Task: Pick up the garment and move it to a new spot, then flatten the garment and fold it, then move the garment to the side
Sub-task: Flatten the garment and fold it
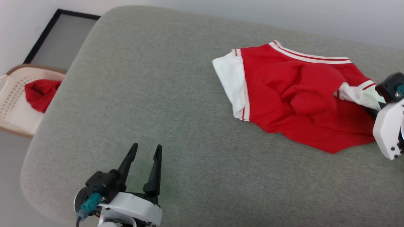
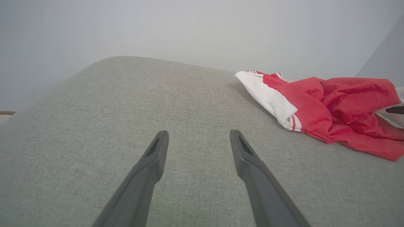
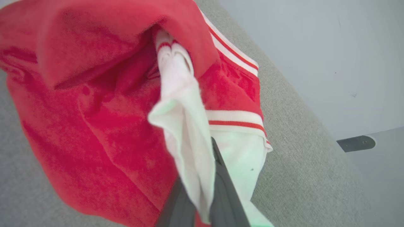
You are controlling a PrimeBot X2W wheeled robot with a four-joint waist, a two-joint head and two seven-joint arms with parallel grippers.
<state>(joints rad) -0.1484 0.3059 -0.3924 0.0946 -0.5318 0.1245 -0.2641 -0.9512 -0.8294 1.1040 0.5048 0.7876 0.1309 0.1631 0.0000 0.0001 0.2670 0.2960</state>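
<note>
Head view: nearest, at lower left, the left gripper [image 1: 147, 145] hovers over the grey fabric surface [image 1: 176, 104], fingers spread wide and holding nothing. A broad bare stretch of grey lies between it and the garment [image 1: 293, 91], which rests crumpled on the far right part of the surface. Its long axis runs left to right, one white sleeve panel pointing left and striped trim along the far side, near the surface's far edge. At the right edge the right gripper [image 3: 210, 157] is pinched tight on the other white sleeve. Past the rounded left edge stands a pale basket [image 1: 12, 107] with a red cloth [image 1: 39, 93]; beyond it are a dark-framed panel [image 1: 63, 34] and a plain wall.
</note>
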